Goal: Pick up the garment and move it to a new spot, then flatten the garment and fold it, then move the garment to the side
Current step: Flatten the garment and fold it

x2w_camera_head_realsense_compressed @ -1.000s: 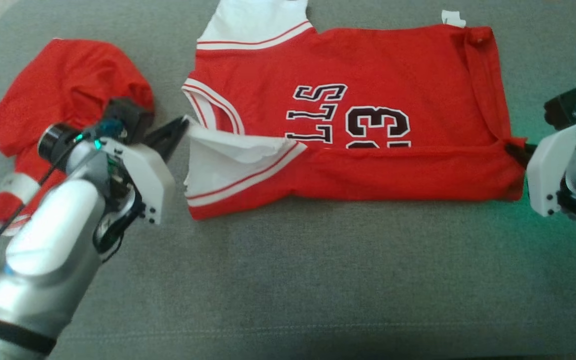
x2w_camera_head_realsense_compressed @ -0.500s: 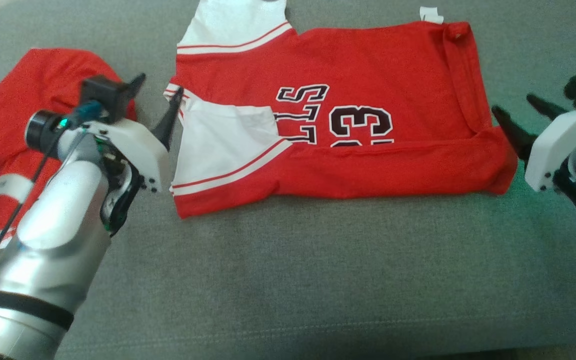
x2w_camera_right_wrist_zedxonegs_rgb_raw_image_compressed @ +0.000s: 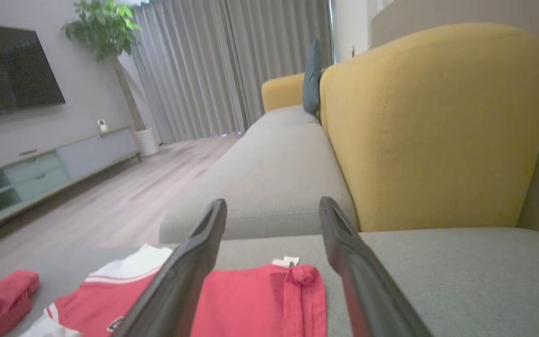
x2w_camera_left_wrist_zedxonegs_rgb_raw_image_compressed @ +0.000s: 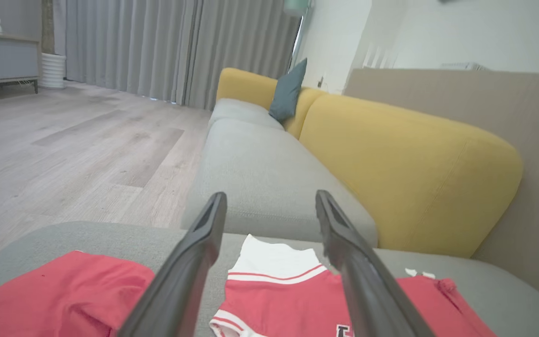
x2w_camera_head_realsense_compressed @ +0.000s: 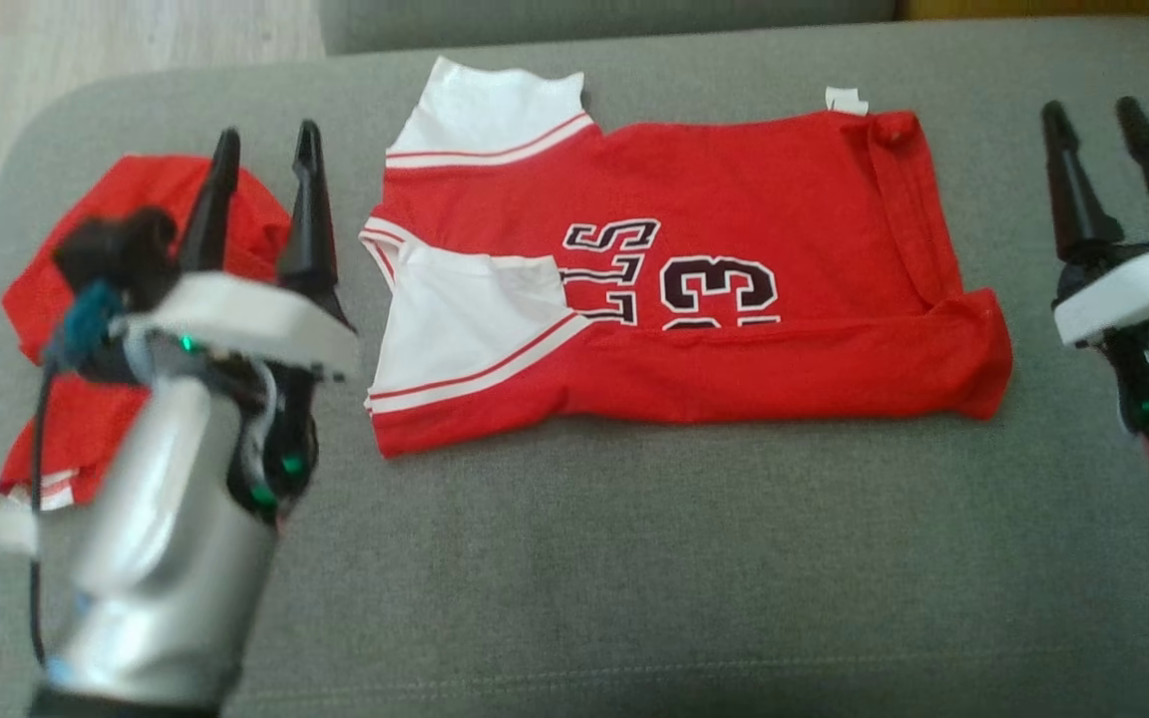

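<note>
The garment point(x2w_camera_head_realsense_compressed: 734, 189) is a red jersey with white trim and black lettering, lying flat on the grey cushion point(x2w_camera_head_realsense_compressed: 634, 558). Its near edge is folded up over the lettering. My left gripper point(x2w_camera_head_realsense_compressed: 265, 150) hangs open just left of the jersey, touching nothing. My right gripper point(x2w_camera_head_realsense_compressed: 1090, 106) stands open to the right of it, equally empty. In the left wrist view the left gripper point(x2w_camera_left_wrist_zedxonegs_rgb_raw_image_compressed: 270, 196) is raised above the jersey's white shoulder point(x2w_camera_left_wrist_zedxonegs_rgb_raw_image_compressed: 274, 257). In the right wrist view the right gripper point(x2w_camera_right_wrist_zedxonegs_rgb_raw_image_compressed: 273, 202) is above the jersey's hem end point(x2w_camera_right_wrist_zedxonegs_rgb_raw_image_compressed: 251, 299).
A second red garment point(x2w_camera_head_realsense_compressed: 36, 299) lies crumpled at the cushion's left end, partly behind my left arm. Wooden floor point(x2w_camera_head_realsense_compressed: 136, 40) begins beyond the cushion's far left corner. A yellow sofa back point(x2w_camera_left_wrist_zedxonegs_rgb_raw_image_compressed: 410, 168) and another grey seat point(x2w_camera_left_wrist_zedxonegs_rgb_raw_image_compressed: 260, 164) stand behind.
Both grippers let go of the jersey's ends, opened and rose clear, fingers now pointing away. The jersey's near edge stays folded over. The head camera has also shifted.
</note>
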